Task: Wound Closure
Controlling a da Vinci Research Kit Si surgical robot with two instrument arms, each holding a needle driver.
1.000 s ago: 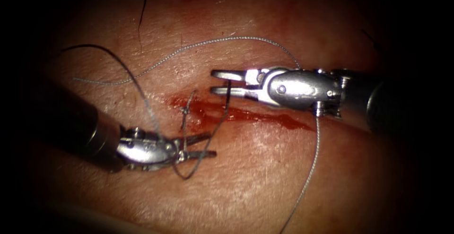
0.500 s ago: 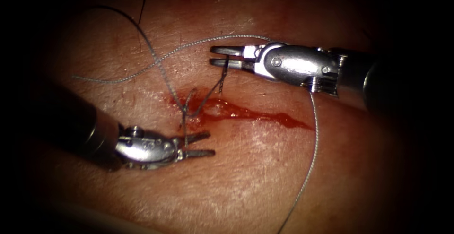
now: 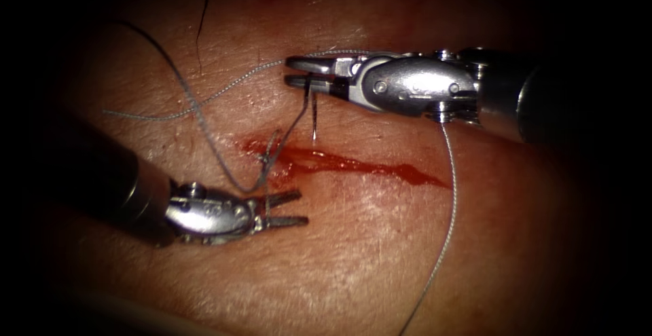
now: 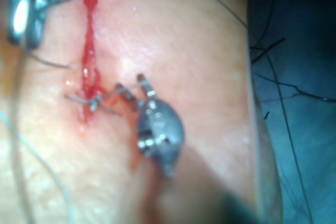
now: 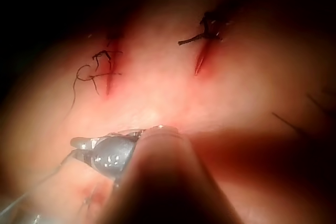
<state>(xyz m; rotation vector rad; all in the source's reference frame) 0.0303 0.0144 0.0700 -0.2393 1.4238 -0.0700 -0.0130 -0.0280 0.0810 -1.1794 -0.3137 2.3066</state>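
Note:
On the tissue (image 3: 380,241) a short cut (image 3: 353,165) holds red fluid, with a knot (image 3: 269,151) at its left end. My right tool (image 3: 288,69) is above the cut, shut on the needle of a dark thread (image 3: 204,132); the needle's point hangs below its jaws. From there the thread dips to a loop beside the knot and runs up to the left. My left tool (image 3: 303,207) lies left of and below the cut, open, with a thread stub from the knot between its jaws. The left wrist view shows the left tool (image 4: 129,81) by the cut (image 4: 89,51).
A grey braided thread (image 3: 451,193) arcs over the tissue above the cut, passes behind the right tool and trails down to the lower edge. In the right wrist view, beyond the right tool (image 5: 74,148), two other cuts (image 5: 207,30) (image 5: 105,66) carry dark knots.
The right tool moved up and to the left with the dark thread. The loop that hung below the left jaws was drawn up to the knot. The left tool stayed put.

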